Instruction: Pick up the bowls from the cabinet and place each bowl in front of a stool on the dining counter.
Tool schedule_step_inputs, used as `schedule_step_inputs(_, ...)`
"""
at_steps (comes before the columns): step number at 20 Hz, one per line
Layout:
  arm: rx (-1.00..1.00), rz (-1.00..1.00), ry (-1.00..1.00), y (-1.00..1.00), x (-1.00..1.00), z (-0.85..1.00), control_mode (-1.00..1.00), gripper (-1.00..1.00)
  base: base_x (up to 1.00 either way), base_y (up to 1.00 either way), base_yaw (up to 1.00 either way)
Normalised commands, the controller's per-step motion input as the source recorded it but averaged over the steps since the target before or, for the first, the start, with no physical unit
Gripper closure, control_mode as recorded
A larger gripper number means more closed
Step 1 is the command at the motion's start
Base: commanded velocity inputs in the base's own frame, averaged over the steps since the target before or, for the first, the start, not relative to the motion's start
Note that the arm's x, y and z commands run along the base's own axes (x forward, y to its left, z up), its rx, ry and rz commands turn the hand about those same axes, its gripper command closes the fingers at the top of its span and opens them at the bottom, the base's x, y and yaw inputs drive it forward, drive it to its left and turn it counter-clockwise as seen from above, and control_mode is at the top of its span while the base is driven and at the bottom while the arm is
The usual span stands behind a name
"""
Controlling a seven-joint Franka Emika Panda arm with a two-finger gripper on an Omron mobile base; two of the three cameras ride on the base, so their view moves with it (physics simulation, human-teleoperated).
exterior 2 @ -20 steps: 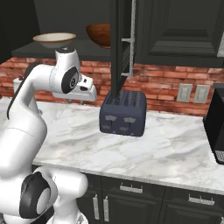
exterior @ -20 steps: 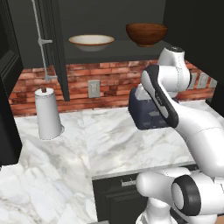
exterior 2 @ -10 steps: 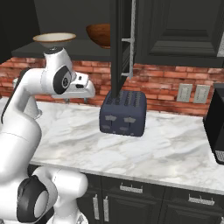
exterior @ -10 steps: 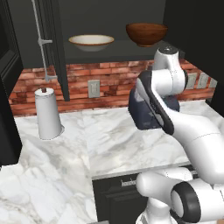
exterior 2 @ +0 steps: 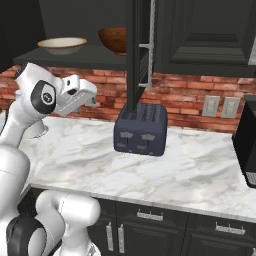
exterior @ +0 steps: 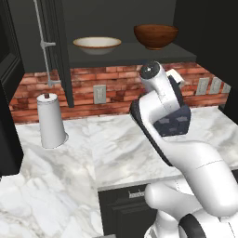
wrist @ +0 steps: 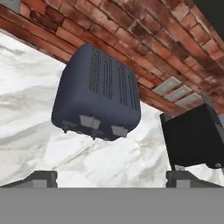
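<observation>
Nearest: hand point(wrist: 111, 178), fingertips point(wrist: 40, 178) spread wide and holding nothing, raised over the marble worktop point(exterior 2: 185, 170) facing a dark blue toaster point(exterior 2: 141, 129). Beyond, on the open cabinet point(exterior: 60, 51) shelf above the brick wall point(exterior: 118, 83): cream bowl point(exterior: 97, 44) beside, apart from, reddish-brown bowl point(exterior: 155, 36).

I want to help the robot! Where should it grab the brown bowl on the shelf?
Probably the front rim of the brown bowl, coming from the open front of the shelf. The bowl stands upright and deep, so one finger can slip inside its wall.
</observation>
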Motion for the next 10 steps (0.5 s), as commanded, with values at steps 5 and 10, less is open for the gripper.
schedule_step_inputs(5,-0.36,0.00,-0.20,0.00,-0.06,0.42,-1.00,-1.00,0.00,0.00,0.00)
schedule_step_inputs(10,-0.18,0.03,-0.05,0.00,0.00,0.78,-1.00,-1.00,0.00,0.00,0.00)
